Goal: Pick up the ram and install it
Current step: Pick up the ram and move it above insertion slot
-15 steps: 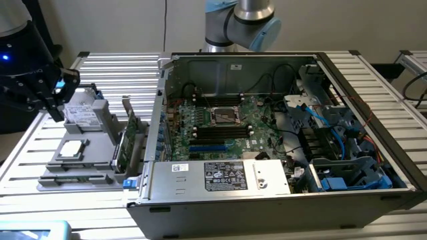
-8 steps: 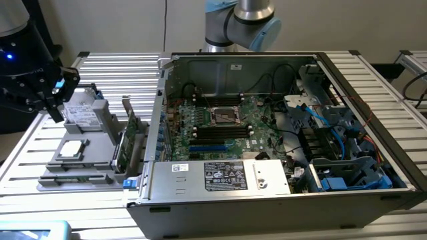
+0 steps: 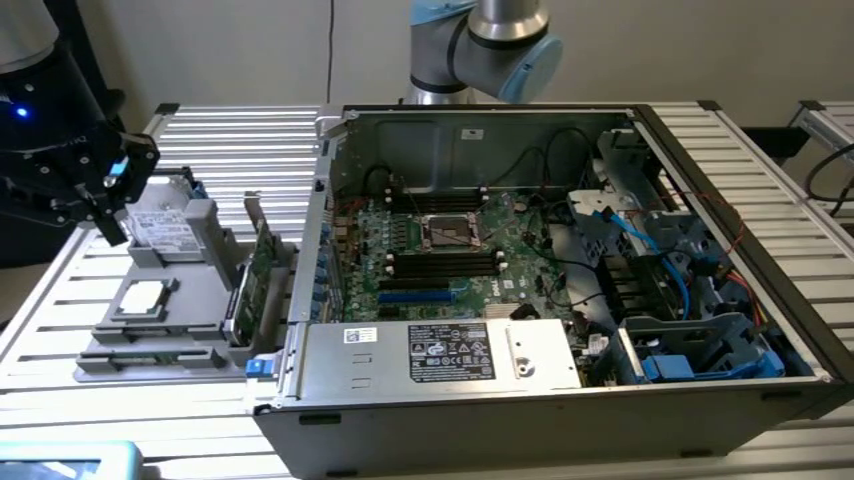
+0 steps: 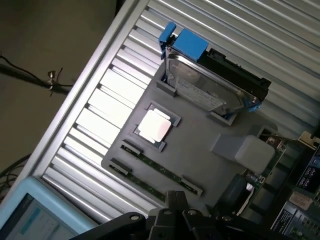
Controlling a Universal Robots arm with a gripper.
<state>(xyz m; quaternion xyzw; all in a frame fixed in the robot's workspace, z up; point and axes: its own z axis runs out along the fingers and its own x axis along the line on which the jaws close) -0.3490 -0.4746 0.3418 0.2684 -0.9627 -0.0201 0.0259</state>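
Ram (image 4: 156, 173): stands on its long edge between raised holders along one edge of the grey tray (image 4: 200, 145), untouched.

Same tray: a square processor chip (image 4: 155, 125) sits beside the ram, and a hard drive (image 4: 210, 85) in a blue bracket sits further along. A tall green card (image 3: 251, 275) stands upright on the tray's side nearest the computer case (image 3: 534, 430).

Gripper (image 4: 175, 200): hangs above the tray, apart from the ram, nothing seen in its grasp. Jaws: closed.

Case: lid off, motherboard exposed, at the exterior view's right of the tray. Both rest on a slatted metal table (image 3: 227, 140).
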